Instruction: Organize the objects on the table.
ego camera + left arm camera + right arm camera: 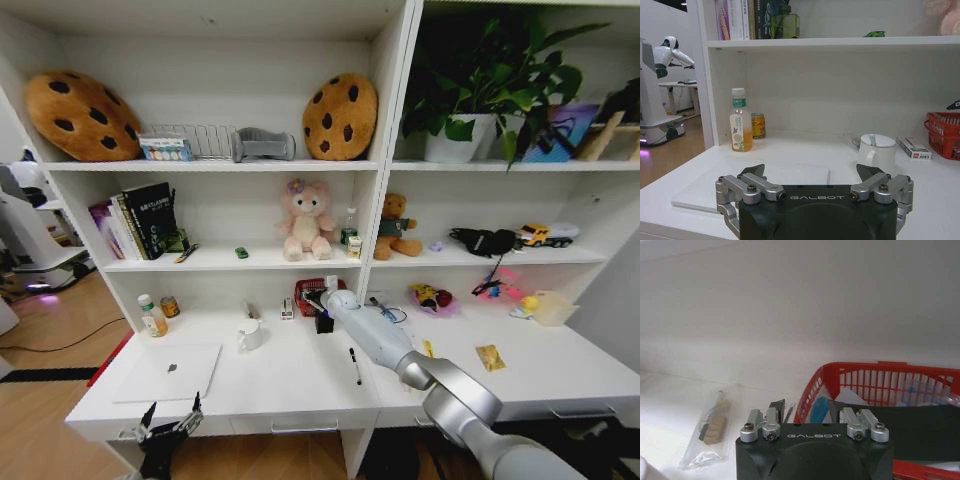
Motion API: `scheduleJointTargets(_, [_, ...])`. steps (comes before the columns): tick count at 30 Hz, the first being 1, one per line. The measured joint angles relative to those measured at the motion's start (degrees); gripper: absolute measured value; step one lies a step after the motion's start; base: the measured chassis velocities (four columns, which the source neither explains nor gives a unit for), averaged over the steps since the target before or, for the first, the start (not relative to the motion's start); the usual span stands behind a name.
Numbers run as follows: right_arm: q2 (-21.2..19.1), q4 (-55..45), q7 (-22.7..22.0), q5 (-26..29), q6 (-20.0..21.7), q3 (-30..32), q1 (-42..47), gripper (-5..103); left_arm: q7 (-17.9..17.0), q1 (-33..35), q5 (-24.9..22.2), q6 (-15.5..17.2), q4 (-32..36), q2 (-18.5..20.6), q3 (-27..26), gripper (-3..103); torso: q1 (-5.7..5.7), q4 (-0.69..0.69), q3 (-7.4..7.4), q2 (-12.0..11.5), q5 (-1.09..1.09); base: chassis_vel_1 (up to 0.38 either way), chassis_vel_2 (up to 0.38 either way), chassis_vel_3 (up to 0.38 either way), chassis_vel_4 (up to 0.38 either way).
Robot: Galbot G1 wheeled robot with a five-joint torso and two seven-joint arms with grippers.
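Currently: right claw (808,411) held narrowly parted at red basket (875,385), surface's back edge. Left claw (811,175) spread wide, parked off front edge by laptop (168,372). Pen (355,366) mid-surface, unsorted.

The table (300,385) is white, and the laptop (168,372) on it is pale silver with a small dark mark at its middle. A black pen (355,365) lies on the white top. The basket (900,385) is bright red with a slotted grid wall. The bottle (740,122) holds yellow drink under a white cap and green-and-white label. The can (758,125) is gold.
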State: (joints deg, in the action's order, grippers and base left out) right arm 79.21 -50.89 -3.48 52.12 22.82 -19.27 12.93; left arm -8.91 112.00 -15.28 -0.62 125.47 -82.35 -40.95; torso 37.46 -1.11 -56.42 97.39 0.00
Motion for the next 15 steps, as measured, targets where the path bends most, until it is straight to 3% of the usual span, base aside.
scheduleJointTargets(2, [-0.8, -2.9, -1.1, -0.1, 1.0, 0.0, 0.6, 63, 0.0, 0.1, 0.1, -0.2, 0.0, 0.0, -0.2, 100, 0.00, 0.00, 0.00, 0.0, 0.00, 0.000, 0.000, 0.000, 0.000])
scheduleJointTargets(5, [-1.2, -3.8, -1.6, 0.0, 1.6, 0.0, 0.9, 63, 0.0, 0.1, 0.1, -0.2, 0.0, 0.0, -0.2, 100, 0.00, 0.00, 0.00, 0.0, 0.00, 0.000, 0.000, 0.000, 0.000])
scheduleJointTargets(7, [-2.3, -4.9, -2.1, 0.1, 2.4, -0.1, 1.4, 74, 0.0, 0.0, 0.2, -0.3, 0.0, 0.1, -0.2, 100, 0.00, -0.01, 0.00, 0.0, 0.00, 0.000, 0.000, 0.000, 0.000])
scheduleJointTargets(8, [-2.7, -5.0, -2.2, 0.1, 2.4, -0.5, 1.6, 85, 0.0, 0.0, 0.2, -0.3, 0.0, 0.1, -0.2, 100, 0.00, -0.02, 0.00, 0.0, 0.00, 0.000, 0.000, 0.000, 0.000])
scheduleJointTargets(11, [-2.9, -5.1, -2.3, 0.1, 2.4, -0.7, 1.8, 85, 0.0, -0.1, 0.3, -0.3, 0.0, 0.1, -0.1, 100, 0.00, -0.02, 0.00, 0.0, 0.00, 0.000, 0.000, 0.000, 0.000])
scheduleJointTargets(12, [-3.3, -5.3, -2.4, 0.1, 2.3, -1.0, 1.9, 95, 0.1, -0.1, 0.5, -0.3, 0.0, 0.0, 0.1, 100, 0.00, -0.01, 0.00, 0.0, 0.00, 0.000, 0.000, 0.000, 0.000])
scheduleJointTargets(15, [-3.5, -5.6, -2.6, 0.3, 2.3, -1.4, 2.2, 99, 0.1, -0.1, 0.6, -0.5, -0.2, -0.1, 0.2, 100, 0.00, -0.01, 0.00, 0.0, 0.00, 0.000, 0.000, 0.000, 0.000])
